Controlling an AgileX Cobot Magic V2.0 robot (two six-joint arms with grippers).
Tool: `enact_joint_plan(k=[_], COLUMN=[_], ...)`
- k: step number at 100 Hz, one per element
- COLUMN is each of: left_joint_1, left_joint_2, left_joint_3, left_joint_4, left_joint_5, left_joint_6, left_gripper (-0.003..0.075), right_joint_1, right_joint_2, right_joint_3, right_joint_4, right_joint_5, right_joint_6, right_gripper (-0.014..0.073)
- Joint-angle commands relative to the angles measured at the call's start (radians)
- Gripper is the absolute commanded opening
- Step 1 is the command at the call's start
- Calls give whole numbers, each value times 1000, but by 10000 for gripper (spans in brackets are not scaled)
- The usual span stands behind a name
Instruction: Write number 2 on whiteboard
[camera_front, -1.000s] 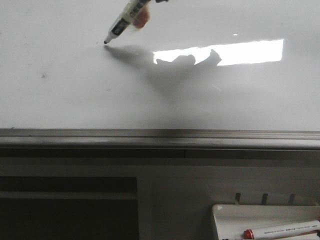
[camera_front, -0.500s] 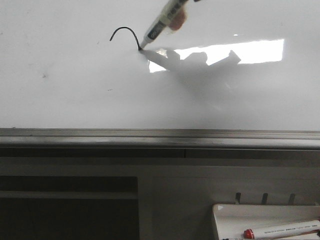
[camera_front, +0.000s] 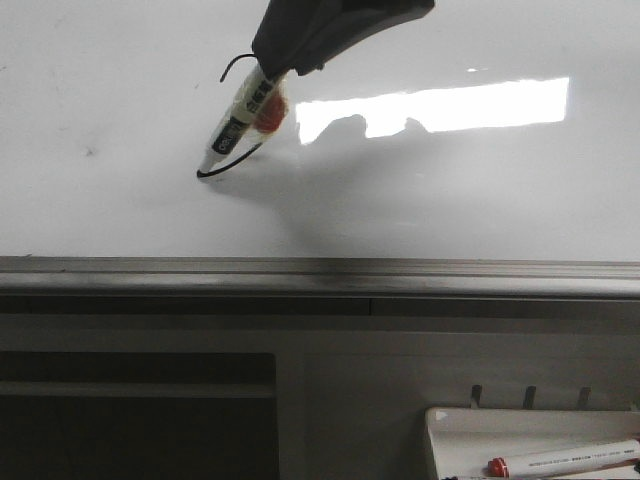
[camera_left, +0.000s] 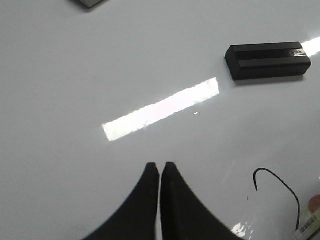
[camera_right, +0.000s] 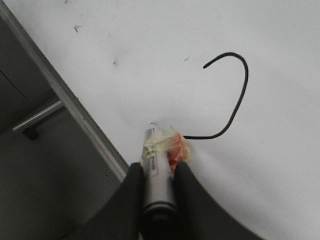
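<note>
**Number 2 half drawn, base stroke to come**

The number 2 sits upper left of centre on the whiteboard: hook and diagonal are down, the base apparently not yet drawn. The right claw is clamped on a marker, held slanted so its tip meets the board at the diagonal's low end. The left claw is closed on nothing, parked aside. No view shows the whole curve; the front view hides part behind the marker.
</note>
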Motion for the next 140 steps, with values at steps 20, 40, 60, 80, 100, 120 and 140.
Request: enact_joint_plan(k=[20, 40, 60, 80, 100, 120, 140], left_joint_1=[3, 3, 3, 3, 3, -22, -137], left_joint_2=[2, 2, 2, 2, 2, 2, 32], left_joint_3=[-28, -28, -28, -28, -28, -28, -28], left_joint_4=[-16, -16, -16, -16, 71, 194, 345], left_joint_5=[-80, -80, -80, -84, -84, -172, -186], left_joint_6=[-11, -11, -11, -11, -11, -11, -43], left_gripper=[-20, -20, -20, -20, -20, 118, 402], right_joint_1=[-26, -84, -141, -114, -7, 26, 38], right_joint_2=[-41, -81, -117, -166, -262, -289, -289], right_joint_3=[-33, -12, -12, -14, -16, -16, -16], right_joint_4=[-119, -139, -178, -165, -105, -107, -114], right_joint_5=[78, 112, 176, 181, 174, 185, 107], right_joint_6=[-8, 0, 33, 33, 33, 33, 19], right_gripper=[-50, -50, -50, -50, -50, -50, -50])
